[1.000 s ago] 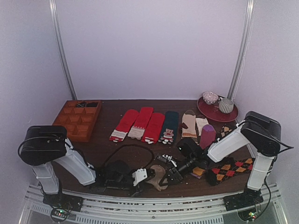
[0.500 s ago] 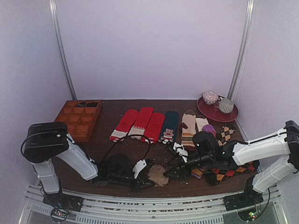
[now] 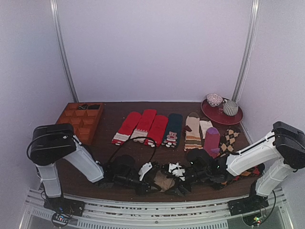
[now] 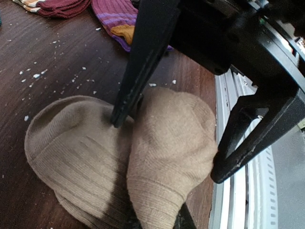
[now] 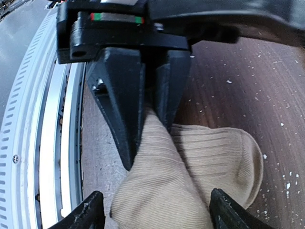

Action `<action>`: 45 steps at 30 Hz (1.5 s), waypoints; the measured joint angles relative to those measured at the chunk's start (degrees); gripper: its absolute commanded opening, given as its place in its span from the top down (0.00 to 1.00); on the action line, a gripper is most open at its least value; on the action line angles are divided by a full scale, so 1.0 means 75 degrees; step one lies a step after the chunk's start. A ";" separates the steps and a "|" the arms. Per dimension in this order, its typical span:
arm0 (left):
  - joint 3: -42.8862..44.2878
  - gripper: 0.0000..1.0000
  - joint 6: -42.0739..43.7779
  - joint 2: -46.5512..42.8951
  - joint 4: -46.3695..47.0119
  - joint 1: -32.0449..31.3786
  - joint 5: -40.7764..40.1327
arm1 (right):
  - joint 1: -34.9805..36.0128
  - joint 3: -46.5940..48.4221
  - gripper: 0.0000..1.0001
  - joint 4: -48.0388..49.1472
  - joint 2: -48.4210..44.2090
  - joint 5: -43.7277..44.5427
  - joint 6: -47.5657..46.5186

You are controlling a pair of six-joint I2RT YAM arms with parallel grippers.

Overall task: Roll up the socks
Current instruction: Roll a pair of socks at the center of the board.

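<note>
The tan socks [image 3: 164, 182] lie as a folded bundle near the table's front edge, between the two grippers. My left gripper [image 3: 150, 178] is shut on one end of the socks [image 4: 157, 157]; in the right wrist view its two black fingers [image 5: 125, 100] pinch the ribbed knit. My right gripper [image 5: 157, 214] is open, and its fingertips [image 5: 91, 212] stand wide on either side of the socks [image 5: 190, 167]. In the left wrist view the right fingers [image 4: 131, 81] reach down around the bundle, one pressing its middle fold. The left gripper [image 4: 155, 220] shows only at the bottom edge.
A row of flat socks lies behind: red socks [image 3: 127, 127], a dark teal sock [image 3: 172, 128], beige striped socks [image 3: 192, 130], a purple sock [image 3: 211, 139] and argyle socks [image 3: 230, 136]. A wooden compartment tray [image 3: 80, 122] stands back left, a red plate [image 3: 220, 116] with cups back right. The metal rail [image 3: 143, 205] runs just in front of the bundle.
My right gripper has opened and come left and down to the front edge, so that it now straddles the tan bundle. The left gripper has kept its hold and barely moved.
</note>
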 measured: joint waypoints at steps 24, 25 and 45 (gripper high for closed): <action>-0.0574 0.25 0.0825 -0.1408 -0.0871 -0.0152 -0.1743 | -0.0455 0.0294 0.75 0.0323 0.1035 -0.1169 0.2291; -0.0752 0.25 0.1122 -0.1664 -0.0930 -0.0195 -0.2075 | -0.0536 0.0254 0.75 0.0452 0.1099 -0.1370 0.2530; -0.0589 0.34 0.4610 -0.0609 0.1204 -0.0478 -0.1381 | -0.1239 -0.0064 0.75 0.1734 0.1801 -0.3270 0.4016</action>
